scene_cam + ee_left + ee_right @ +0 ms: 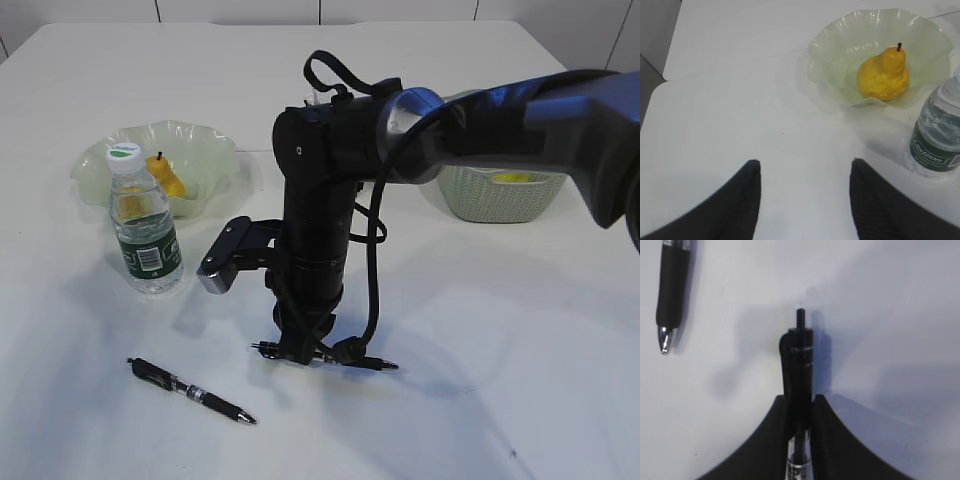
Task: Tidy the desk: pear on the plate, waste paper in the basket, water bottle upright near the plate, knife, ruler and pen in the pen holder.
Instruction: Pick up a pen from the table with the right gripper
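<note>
Outside, the right arm reaches across the middle of the desk and points straight down, its gripper at the tabletop, closed on a black pen that lies flat and sticks out to both sides. That arm hides the space directly behind it. A second pen lies to the left and nearer, apart from the gripper. Far left, the water bottle stands upright just in front of the plate, with the pear lying in the plate. Far right, the basket is partly covered by the arm.

From the left wrist, the left gripper hangs over bare desk with its two fingers well apart and nothing between them. Beyond, the pear sits in the plate, and the bottle stands at the right edge beside it.

From the right wrist, the two fingers pinch the pen's barrel, its clicker end pointing away. The other pen's tip shows at the upper left, well clear.
</note>
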`<act>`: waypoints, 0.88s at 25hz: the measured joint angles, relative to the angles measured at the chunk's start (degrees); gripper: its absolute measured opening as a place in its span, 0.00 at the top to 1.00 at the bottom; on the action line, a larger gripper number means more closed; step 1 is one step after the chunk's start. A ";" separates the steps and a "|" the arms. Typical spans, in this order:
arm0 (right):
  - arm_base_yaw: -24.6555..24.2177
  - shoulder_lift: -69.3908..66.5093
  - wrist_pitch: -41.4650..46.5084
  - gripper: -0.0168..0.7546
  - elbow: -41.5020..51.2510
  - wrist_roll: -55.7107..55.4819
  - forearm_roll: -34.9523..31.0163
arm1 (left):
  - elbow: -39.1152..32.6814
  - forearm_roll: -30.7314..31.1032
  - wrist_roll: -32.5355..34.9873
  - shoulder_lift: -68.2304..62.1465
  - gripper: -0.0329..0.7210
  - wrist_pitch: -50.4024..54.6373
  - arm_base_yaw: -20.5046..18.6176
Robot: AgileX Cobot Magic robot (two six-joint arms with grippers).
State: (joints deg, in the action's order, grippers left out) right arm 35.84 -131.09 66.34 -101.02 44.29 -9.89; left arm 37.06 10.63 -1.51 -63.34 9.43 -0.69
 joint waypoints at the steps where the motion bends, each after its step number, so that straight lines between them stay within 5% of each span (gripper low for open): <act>1: 0.00 0.00 -0.07 0.89 0.00 -0.04 0.11 | 0.00 0.00 0.00 0.00 0.42 0.08 0.00; 22: 0.00 0.00 -5.10 0.89 0.00 -4.49 1.14 | 0.00 0.00 0.00 0.00 0.42 0.22 0.00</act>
State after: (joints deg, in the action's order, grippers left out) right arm 35.84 -131.09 61.25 -101.02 39.80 -8.75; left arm 37.06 10.63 -1.51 -63.34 9.65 -0.69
